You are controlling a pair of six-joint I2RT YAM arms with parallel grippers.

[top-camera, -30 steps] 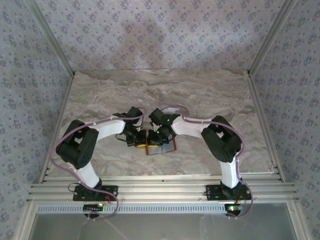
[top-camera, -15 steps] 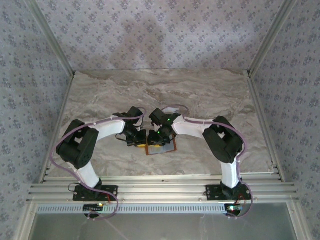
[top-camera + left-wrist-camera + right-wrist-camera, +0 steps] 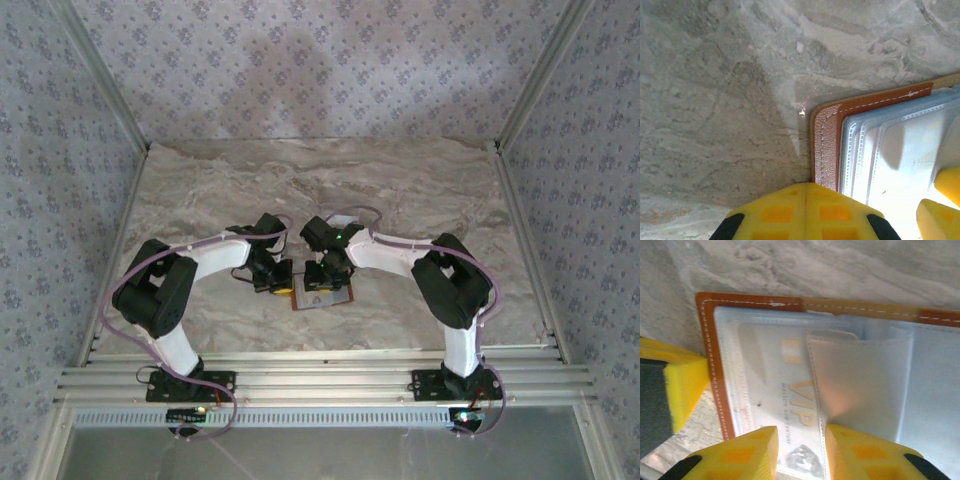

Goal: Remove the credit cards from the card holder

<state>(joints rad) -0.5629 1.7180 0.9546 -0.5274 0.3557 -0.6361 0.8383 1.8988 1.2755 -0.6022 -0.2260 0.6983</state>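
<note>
Marble tabletop (image 3: 715, 100); card holder (image 3: 708, 355) cropped; left tool (image 3: 805, 197) clenched; right tool (image 3: 801, 447) parted over VIP card (image 3: 790, 390).

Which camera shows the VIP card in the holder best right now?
Right wrist: the VIP card lies flat under clear sleeves in the card holder, lettering readable. Left wrist shows the holder's corner and pale sleeves, no lettering. Top view shows the holder small, the card indistinct.

card holder (image 3: 340, 298) (left hand (image 3: 279, 280) beside), white item on table behind right hand
</note>
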